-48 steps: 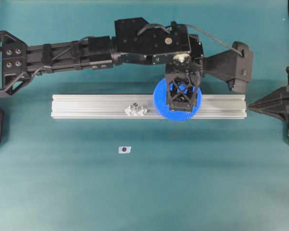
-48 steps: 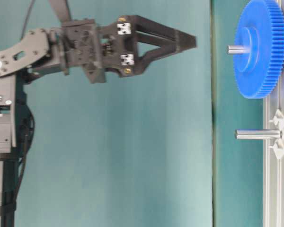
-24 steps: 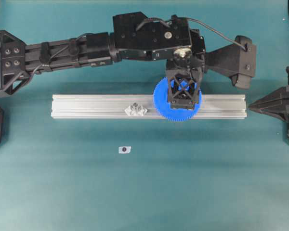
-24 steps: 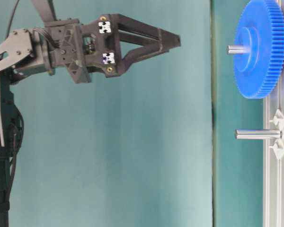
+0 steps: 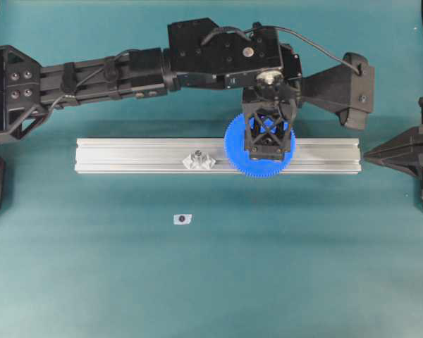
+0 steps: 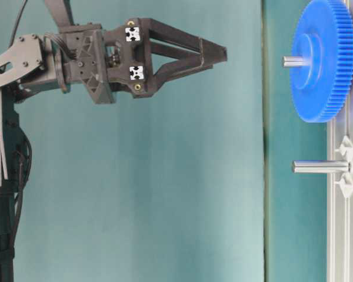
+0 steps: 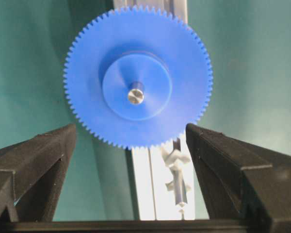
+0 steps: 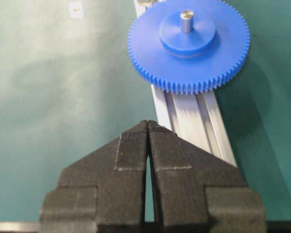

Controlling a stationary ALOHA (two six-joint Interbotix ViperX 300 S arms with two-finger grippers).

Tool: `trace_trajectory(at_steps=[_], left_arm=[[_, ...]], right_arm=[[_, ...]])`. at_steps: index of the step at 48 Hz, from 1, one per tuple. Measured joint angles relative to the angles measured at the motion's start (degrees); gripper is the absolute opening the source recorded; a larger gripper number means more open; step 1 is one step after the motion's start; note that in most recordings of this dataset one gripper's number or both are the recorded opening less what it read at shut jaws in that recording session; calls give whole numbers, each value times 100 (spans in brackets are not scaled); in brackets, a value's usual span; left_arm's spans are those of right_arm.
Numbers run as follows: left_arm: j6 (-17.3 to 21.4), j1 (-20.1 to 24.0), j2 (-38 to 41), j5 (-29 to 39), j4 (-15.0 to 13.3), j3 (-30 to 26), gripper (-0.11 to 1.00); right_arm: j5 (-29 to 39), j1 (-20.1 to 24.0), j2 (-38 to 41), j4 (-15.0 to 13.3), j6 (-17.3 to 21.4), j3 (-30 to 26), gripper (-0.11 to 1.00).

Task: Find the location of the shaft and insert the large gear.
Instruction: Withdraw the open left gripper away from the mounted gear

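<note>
large gear [image 5: 248, 153]: bright blue toothed disc with a raised round hub, lying flat on the aluminium rail [image 5: 127, 155] toward its right end, threaded over a metal shaft [image 7: 135, 93] whose silvery tip stands up through the centre hole. second peg [image 6: 319, 167]: bare metal, upright on the same rail to the left of the gear in the overhead view, with clear diamond-shaped tabs at its base. left gripper [image 7: 131, 141]: above the gear, well clear of it in the table-level view, fingers [image 7: 43, 160] spread wide with nothing between them. right gripper [image 8: 148, 127]: at the right edge of the table, apart from the rail's end, pads pressed together and empty. small white tag with a dark dot [image 5: 182, 219]: alone on the teal mat [image 5: 268, 267], in front of the rail.
</note>
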Motion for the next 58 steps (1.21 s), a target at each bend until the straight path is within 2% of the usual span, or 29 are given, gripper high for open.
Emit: trace_trajectory(at_steps=[58], left_arm=[[-176,-44,18,35,0,-9,90]], right_arm=[[-9,-9,0,0,0,0,0]])
